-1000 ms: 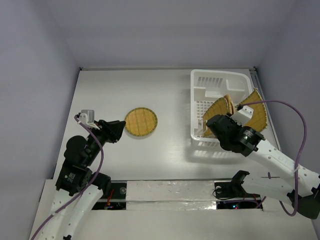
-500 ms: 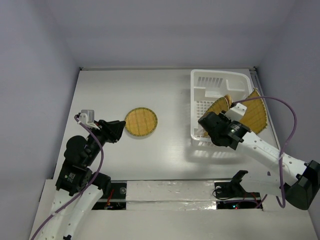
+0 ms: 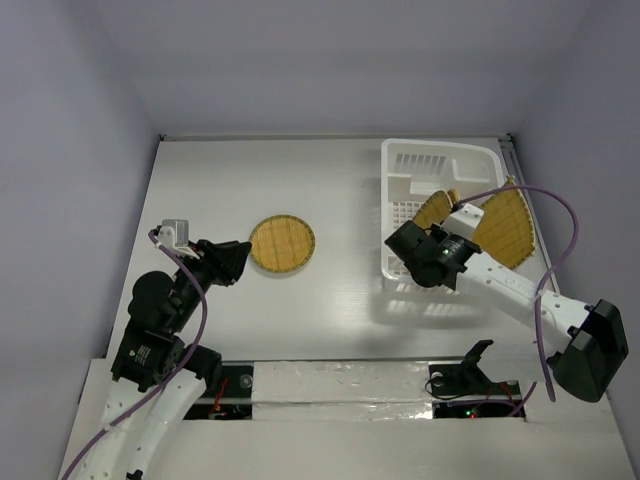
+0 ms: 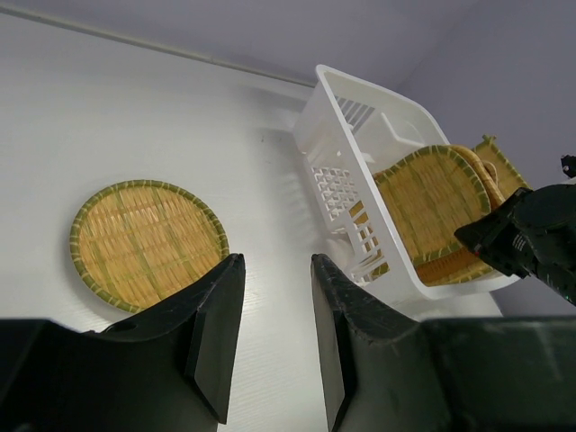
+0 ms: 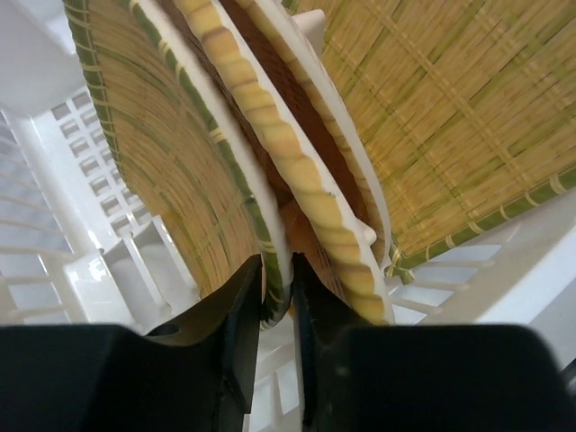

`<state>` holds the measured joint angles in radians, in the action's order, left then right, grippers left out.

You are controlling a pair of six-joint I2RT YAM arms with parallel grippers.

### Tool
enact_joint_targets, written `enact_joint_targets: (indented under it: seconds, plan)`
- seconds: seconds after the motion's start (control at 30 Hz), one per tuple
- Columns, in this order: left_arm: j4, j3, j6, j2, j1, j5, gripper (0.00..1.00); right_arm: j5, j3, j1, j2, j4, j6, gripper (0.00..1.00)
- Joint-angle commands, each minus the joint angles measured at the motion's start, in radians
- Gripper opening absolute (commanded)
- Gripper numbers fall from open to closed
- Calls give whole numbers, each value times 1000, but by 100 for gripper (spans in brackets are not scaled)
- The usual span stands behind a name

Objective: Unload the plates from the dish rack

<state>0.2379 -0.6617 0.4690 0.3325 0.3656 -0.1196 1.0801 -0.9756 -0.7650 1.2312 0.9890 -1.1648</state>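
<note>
left gripper [image 4: 277,268]: jaws apart, empty, near side of round plate [image 3: 281,244] lying flat on table [image 3: 340,190], left of centre | right gripper [image 5: 277,279]: clenched on rim of green-edged plate [image 5: 171,153] standing in dish rack [image 3: 440,148], far right

We see the white, slotted dish rack [image 3: 470,160] at the far right, with tan woven plates standing on edge inside. A round plate [image 3: 431,212] stands there, and a larger square plate [image 3: 506,225] leans over the right wall. One flat plate [image 3: 281,244], round with a darker rim, lies well apart to its left.
</note>
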Motion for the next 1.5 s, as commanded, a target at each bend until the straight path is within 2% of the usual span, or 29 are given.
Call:
enact_joint_targets:
  seconds: [0.0, 0.27, 0.6, 1.13, 1.23, 1.37, 1.47]
  plan:
    - [-25, -1, 3, 2, 6, -2, 32, 53, -35, 6, -10, 0, -29, 17]
    - [-26, 1, 3, 0, 6, -2, 32, 43, -77, 6, -56, -41, 122, 0]
    - [-29, 4, 7, -3, 6, 0, 33, 55, -163, -3, -93, -64, 226, 0]
    - [-32, 5, 7, -1, 6, 0, 33, -11, -296, -13, -259, -285, 459, 0]
    - [-32, 5, 7, -1, 6, -2, 33, -71, -319, -13, -269, -358, 507, 0]
    - [-32, 5, 8, -4, 6, 3, 33, -274, -313, -22, -247, -506, 551, 0]
    - [-31, 4, 8, -7, 6, 12, 33, -420, -308, -31, -170, -619, 533, 0]
